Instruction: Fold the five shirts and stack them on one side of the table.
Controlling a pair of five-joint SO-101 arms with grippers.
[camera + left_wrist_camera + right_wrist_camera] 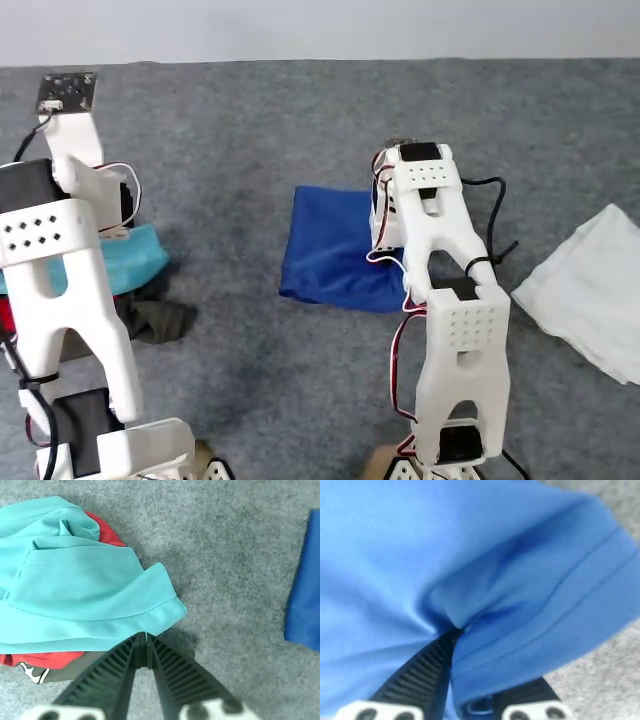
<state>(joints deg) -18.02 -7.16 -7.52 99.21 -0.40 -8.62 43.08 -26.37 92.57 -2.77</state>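
Pinching a fold of the blue shirt [510, 555], my right gripper [457, 630] has its fingers closed on the cloth. The fabric bunches up right at the tips and drapes over one finger, so I see little of that side. From above, that shirt lies flat on the grey table surface [250, 130], mostly to the inner side of the right arm's wrist. The white shirt [590, 290] sits well apart on that arm's outer side, spread loosely, with bare carpet between the two. My left gripper [146, 640] has its fingers pressed together with nothing that I can see between them; its tips hang just beside the hem of the teal shirt [75, 590]. That shirt tops a loose pile. A red shirt [105, 530] pokes out past its far edge and again underneath, and a dark olive shirt [160, 318] lies lowest — part of it directly below the closed fingers. The blue shirt's edge shows off to this gripper's inner side.
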